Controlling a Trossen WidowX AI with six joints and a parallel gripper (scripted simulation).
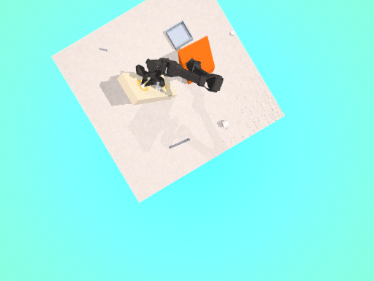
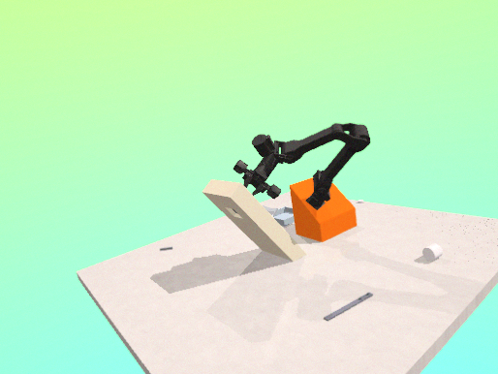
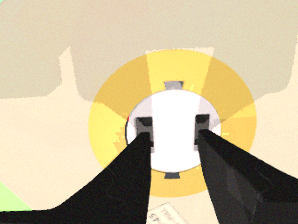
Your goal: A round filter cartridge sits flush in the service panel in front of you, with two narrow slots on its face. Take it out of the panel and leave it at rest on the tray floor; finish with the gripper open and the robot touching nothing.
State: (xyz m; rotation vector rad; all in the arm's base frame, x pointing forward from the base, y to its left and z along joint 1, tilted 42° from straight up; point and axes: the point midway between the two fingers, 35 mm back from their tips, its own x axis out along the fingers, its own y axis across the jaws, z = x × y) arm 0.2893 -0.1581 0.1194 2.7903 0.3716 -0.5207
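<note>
The white round cartridge (image 3: 173, 107) (image 1: 142, 86) sits in the tilted cream panel (image 3: 30, 150) (image 2: 271, 228) (image 1: 136, 96), inside a yellow ring (image 3: 107, 120). Its two dark slots stand side by side; a grey notch shows above and below it. My gripper (image 3: 174, 139) (image 2: 250, 190) is partly open with nothing between its fingers. In the wrist view each fingertip overlaps the lower part of one slot; whether the tips are inside cannot be told. The fingers hide the slots' lower ends. The blue-grey tray (image 1: 179, 35) (image 2: 285, 216) is empty, behind the panel in the exterior view.
The orange base block (image 1: 204, 54) (image 2: 339, 225) stands beside the tray and carries the arm. A white cylinder (image 1: 225, 124) (image 2: 431, 253), a long grey bar (image 1: 179, 143) (image 2: 349, 306) and a short grey bar (image 1: 103, 49) (image 2: 166, 248) lie on the table. A label (image 3: 165, 214) is below the ring.
</note>
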